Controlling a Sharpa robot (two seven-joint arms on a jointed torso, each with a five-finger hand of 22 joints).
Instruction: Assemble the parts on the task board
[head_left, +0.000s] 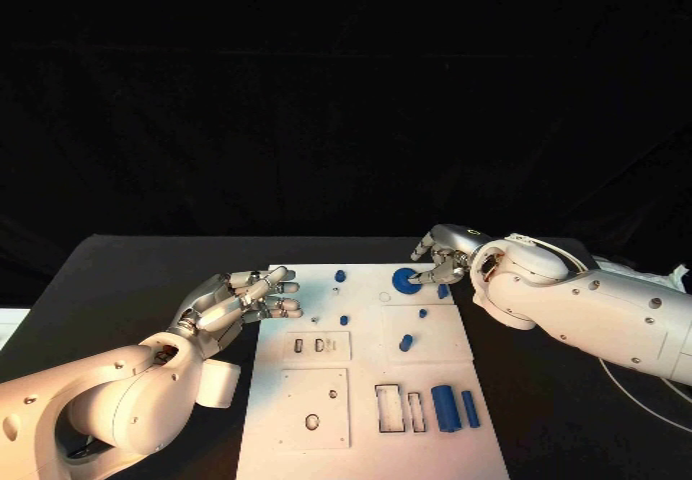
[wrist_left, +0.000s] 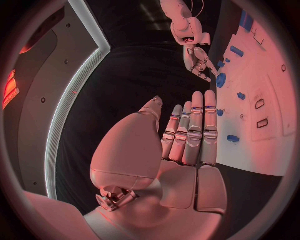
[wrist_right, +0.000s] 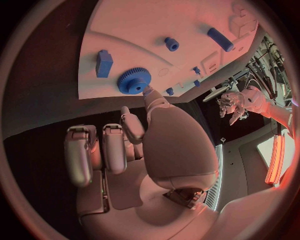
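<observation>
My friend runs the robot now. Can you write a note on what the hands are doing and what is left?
Left hand: holds nothing, fingers straight, over the board's left edge.
Right hand: at the far right of the board, a fingertip touching the blue gear; I cannot tell if it grips it.
Parts: two blue cylinders lie near the front right by empty slots; small blue pegs are scattered mid-board.
Done: gear lies at the far end, seating unclear.
Left: the cylinders and the empty slots, it seems.

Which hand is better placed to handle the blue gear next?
Right. The right hand already has a fingertip at the blue gear near the task board's far edge. The left hand hovers open over the board's left edge, away from it.
</observation>
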